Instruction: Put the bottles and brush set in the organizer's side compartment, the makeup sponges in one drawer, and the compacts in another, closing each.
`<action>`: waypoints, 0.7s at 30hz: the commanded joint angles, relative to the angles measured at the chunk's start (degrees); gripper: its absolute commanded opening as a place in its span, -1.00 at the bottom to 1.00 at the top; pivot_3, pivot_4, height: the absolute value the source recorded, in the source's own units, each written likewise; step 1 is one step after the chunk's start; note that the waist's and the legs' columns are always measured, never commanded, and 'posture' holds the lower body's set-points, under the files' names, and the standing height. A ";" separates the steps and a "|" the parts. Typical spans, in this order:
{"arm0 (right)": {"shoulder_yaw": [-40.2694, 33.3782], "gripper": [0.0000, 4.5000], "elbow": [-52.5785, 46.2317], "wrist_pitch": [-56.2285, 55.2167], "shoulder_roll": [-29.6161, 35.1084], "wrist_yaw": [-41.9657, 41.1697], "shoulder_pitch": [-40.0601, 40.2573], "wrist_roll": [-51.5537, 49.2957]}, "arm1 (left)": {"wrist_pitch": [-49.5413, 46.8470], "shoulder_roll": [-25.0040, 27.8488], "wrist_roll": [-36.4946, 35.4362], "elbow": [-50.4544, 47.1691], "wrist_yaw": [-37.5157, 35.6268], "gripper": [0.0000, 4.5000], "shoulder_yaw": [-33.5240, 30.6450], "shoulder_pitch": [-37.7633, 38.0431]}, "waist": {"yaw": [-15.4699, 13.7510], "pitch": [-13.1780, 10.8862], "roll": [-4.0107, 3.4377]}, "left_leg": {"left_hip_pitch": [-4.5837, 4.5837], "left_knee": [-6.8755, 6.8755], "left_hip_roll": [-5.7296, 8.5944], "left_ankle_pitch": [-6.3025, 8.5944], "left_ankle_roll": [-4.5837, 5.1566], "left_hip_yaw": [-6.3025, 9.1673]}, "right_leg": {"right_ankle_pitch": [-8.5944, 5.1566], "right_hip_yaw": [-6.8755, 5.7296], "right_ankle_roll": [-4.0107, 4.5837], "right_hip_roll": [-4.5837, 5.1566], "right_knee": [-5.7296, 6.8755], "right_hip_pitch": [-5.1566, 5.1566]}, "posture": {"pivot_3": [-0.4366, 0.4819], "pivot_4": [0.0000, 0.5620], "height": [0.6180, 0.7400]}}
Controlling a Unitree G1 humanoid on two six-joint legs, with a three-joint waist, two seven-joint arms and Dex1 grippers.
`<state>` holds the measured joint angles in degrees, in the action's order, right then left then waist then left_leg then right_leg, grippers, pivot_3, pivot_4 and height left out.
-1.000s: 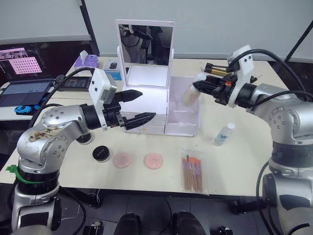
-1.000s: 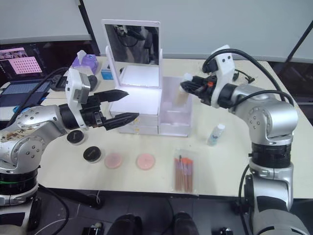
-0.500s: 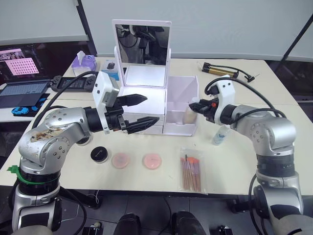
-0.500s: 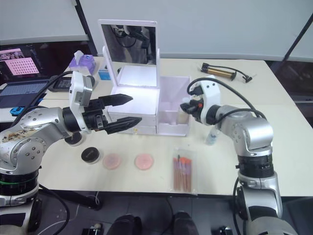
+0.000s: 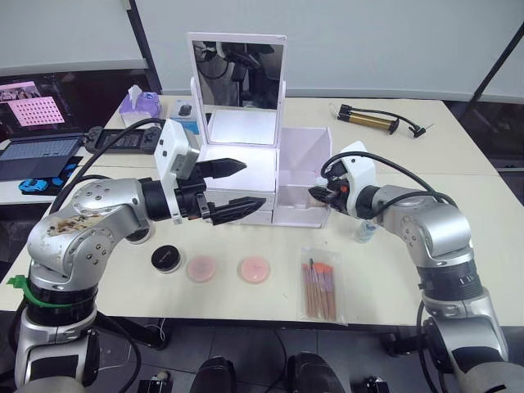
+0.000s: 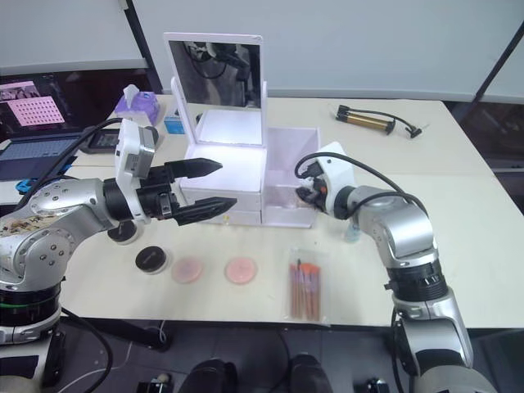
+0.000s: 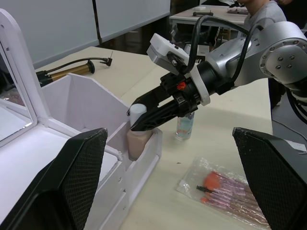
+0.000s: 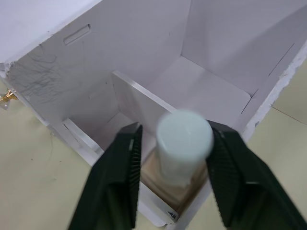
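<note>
Pale cream tabletop [image 5: 426, 176] carries a white organizer [image 5: 274, 176] with an upright mirror [image 5: 237, 75] at its back, drawers in front and an open side compartment [image 5: 304, 176] on the side nearer the right arm.

Right gripper [image 7: 139, 120] reaches into that compartment, its jaws set on either side of a beige bottle with a white cap [image 8: 181, 149]. The bottle stands upright in the compartment's front section, against the front wall; whether the black fingers [image 8: 120, 177] actually press it or stand just off it I cannot tell (in the right wrist view narrow gaps seem to show beside the cap).

Left gripper [image 5: 233, 187] hovers in front of the organizer's drawers, jaws open and holding nothing.

Just beyond the right jaws, outside the organizer, a small clear bottle [image 5: 365, 229] stands upright on the tabletop. Below those jaws, nearer the front edge, lies the brush set [image 5: 322, 282], orange-tipped brushes in a clear sleeve, lying flat. Below the left jaws sit two pink round makeup sponges side by side, apart from each other, with a black round compact [image 5: 168, 258] just to their outer side.

Well behind the right jaws, near the far edge, lies a small hand pump [image 5: 372, 120]. Behind the left arm are a laptop [image 5: 37, 151] and a purple tissue box [image 5: 139, 102].
</note>
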<state>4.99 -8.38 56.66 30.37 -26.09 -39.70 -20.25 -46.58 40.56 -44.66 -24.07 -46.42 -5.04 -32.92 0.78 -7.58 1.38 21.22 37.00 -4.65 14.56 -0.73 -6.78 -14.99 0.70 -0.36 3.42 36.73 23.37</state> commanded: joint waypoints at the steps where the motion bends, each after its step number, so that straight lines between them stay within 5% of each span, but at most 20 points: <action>1: -2.53 0.49 -2.84 0.02 1.33 -1.21 -2.26 -0.58 | 1.23 0.40 -0.23 -1.39 -0.22 1.00 -1.04 -0.72 | 0.00 0.00 0.00 | 0.00 0.00 0.00 0.00 0.00 0.00 | 0.00 0.00 0.00 0.00 0.00 0.00 | -0.05 -0.47 0.76; 5: -9.18 0.99 -2.47 1.25 2.43 -4.27 -4.16 -5.55 | 2.85 0.94 0.37 0.49 -0.58 1.00 -3.05 -0.20 | -0.04 -0.01 0.01 | 0.01 0.00 0.00 0.00 0.00 0.00 | 0.00 0.00 0.00 0.00 0.00 0.00 | -0.05 -0.47 0.76; 12: -18.98 0.99 8.13 -11.87 14.79 -13.38 -2.51 -4.68 | 6.84 8.67 3.34 7.99 -5.39 1.00 -10.05 3.30 | -0.11 -0.04 0.07 | 0.00 -0.05 0.01 0.03 0.06 -0.02 | 0.00 -0.04 0.01 0.01 -0.13 -0.01 | -0.05 -0.47 0.76; 21: -29.12 0.99 32.05 -37.50 22.74 -18.38 7.56 0.00 | 19.63 14.53 10.99 33.14 -9.59 1.00 -21.98 13.41 | 0.36 -0.07 0.07 | -0.08 -0.19 -0.03 0.04 0.07 -0.09 | -0.04 -0.02 0.06 0.01 -0.14 0.01 | -0.05 -0.47 0.76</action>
<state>-20.89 21.42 23.42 51.02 -43.74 -32.36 -20.66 -29.53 54.09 -33.87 6.07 -55.49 -22.68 -19.92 1.15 -7.64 1.45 21.15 36.81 -4.69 14.60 -0.66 -6.88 -15.03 0.68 -0.29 3.42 36.60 23.39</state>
